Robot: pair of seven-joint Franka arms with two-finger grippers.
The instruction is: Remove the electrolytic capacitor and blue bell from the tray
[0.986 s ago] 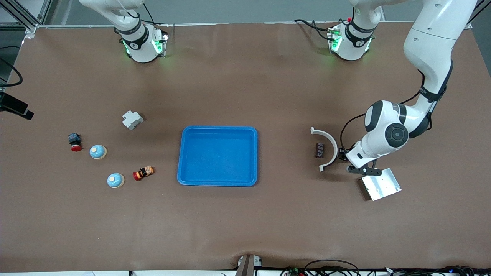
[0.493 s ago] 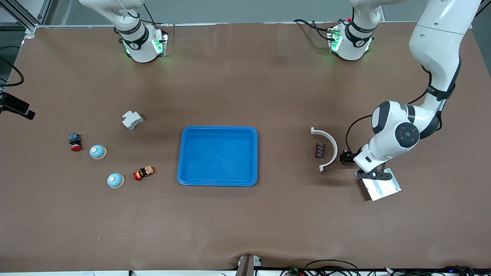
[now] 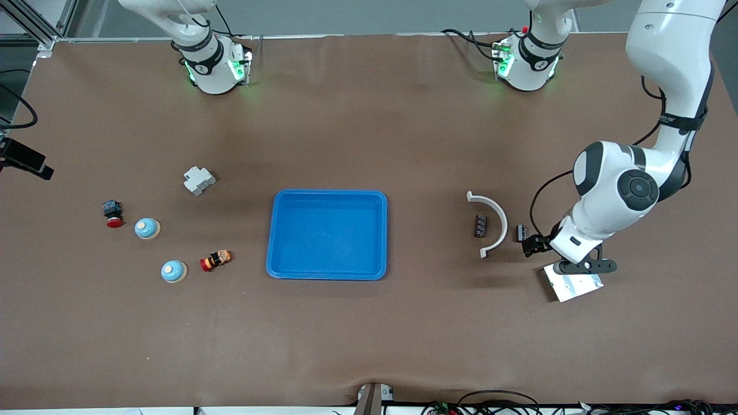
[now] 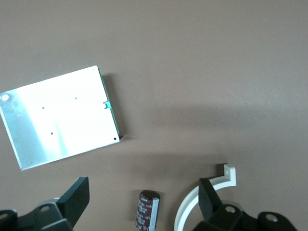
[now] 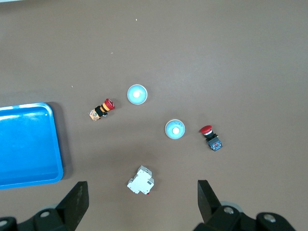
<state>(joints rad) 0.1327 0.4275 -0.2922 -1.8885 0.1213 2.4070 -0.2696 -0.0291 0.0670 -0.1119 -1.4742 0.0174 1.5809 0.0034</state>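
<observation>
Brown tabletop, front view; clock directions are taken from the shallow blue plastic tray (image 3: 327, 193) at centre, which is empty.

- 3 o'clock: white curved plastic bracket (image 3: 499, 219). One dark cylindrical capacitor (image 3: 479, 225) lies inside its curve. A second small dark capacitor (image 3: 520, 232) lies just beside its outer edge.
- 4 o'clock, well apart from the tray: shiny rectangular metal plate (image 3: 571, 283).
- 9 o'clock: pale blue dome bell (image 3: 147, 228), with a black push-button with a red cap (image 3: 112, 213) near it.
- 8 o'clock: second pale blue dome bell (image 3: 173, 271), with a red-and-orange button part (image 3: 215, 260) beside it.
- 10 o'clock: white plastic breaker block (image 3: 199, 180).

Left gripper (image 3: 533, 245) hangs over the bare strip between bracket and plate. Its fingers (image 4: 77, 195) are apart and grip nothing — the wrist view shows the second capacitor lying below, between them.

Right gripper (image 5: 139, 202) waits high over the bells' end of the tabletop, fingers (image 5: 77, 199) apart and empty.
</observation>
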